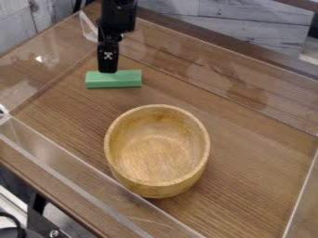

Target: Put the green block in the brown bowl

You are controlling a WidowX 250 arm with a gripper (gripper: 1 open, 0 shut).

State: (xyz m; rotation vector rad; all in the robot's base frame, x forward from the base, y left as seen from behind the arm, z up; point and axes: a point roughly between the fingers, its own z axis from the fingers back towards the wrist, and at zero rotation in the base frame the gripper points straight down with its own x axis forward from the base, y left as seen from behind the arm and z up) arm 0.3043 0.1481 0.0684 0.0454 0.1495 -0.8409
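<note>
**Claw poised over the green block, pick not yet made**

At the left of the view, a clear plastic wall is seen rising along the edge of the wooden tabletop. Just inside it, toward the upper left, the green block is found lying flat on the tabletop, its long side running roughly left to right. Directly above the block's left half the claw is held pointing straight down, its dark body partly covering the block's far edge. The fingertips are not clearly resolved against the black housing, so the gap is not read from the picture alone; the claw is taken to be fully spread, and nothing is seen held in it. Whether the tips already touch the block cannot be told.

Further right and nearer the camera, the brown bowl is seen standing upright and empty, well apart from the block.

The step in hand is judged to be the approach to the grasp. For the next move, the claw would need to be lowered until the block sits between the fingers, centred across its narrow width, then closed; only afterwards can the block be lifted and carried over the bowl's rim.
</note>
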